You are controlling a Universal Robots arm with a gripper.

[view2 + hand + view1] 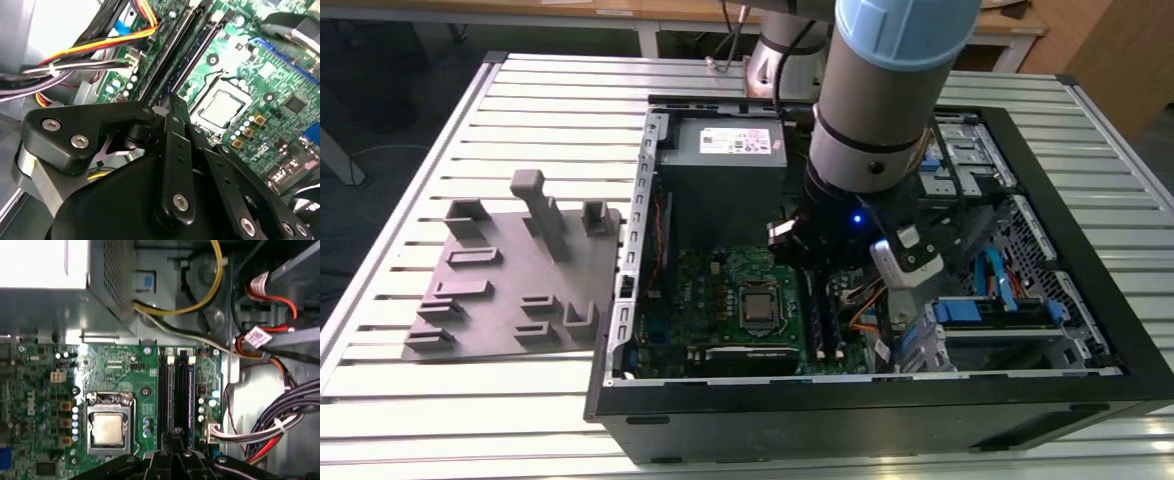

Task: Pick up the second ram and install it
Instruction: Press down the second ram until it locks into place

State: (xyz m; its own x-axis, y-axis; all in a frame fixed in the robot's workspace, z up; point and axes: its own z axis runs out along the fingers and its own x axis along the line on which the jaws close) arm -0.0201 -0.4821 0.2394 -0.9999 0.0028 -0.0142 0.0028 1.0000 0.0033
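The second ram stands on edge in a slot of the motherboard, just past the gripper.

From my station, the arm reaches steeply down into the open computer case, wrist low over the board. In both wrist views the gripper's fingers are drawn narrow, nearly together, above the slots. I cannot tell whether they pinch anything. Beyond them the dark blue stick runs beside the processor socket. The case lies on a slatted metal table, with a grey fixture block on the exterior view's left.
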